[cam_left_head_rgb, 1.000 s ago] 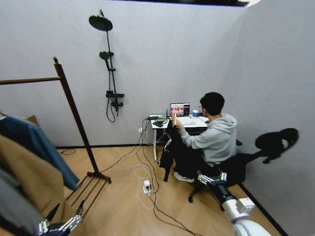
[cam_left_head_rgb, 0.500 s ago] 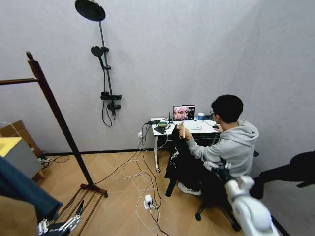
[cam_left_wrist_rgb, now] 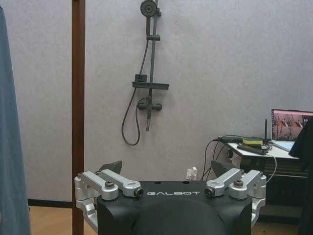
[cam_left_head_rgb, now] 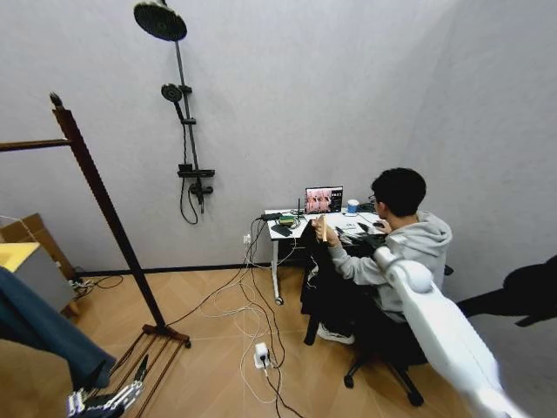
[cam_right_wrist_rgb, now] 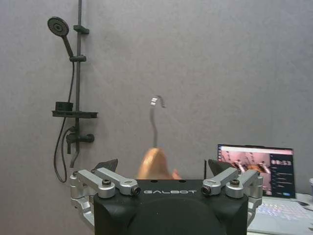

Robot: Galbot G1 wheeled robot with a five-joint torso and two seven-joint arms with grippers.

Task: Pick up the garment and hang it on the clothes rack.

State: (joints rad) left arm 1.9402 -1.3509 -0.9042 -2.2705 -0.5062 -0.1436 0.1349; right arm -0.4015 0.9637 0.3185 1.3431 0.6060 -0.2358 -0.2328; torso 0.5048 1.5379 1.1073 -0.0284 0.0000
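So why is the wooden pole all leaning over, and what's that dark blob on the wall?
Head view: the wide lens bends things, so the post of the clothes rack looks like it leans. Left wrist view: the same post stands straight. Head view again: the blob is a solid black thing in front of the wall, probably the office chair's headrest.

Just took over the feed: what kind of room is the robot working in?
Probably a staged test room rather than a real home: plain grey walls, a shower set mounted on the wall, a clothes rack, and a small desk with a laptop.
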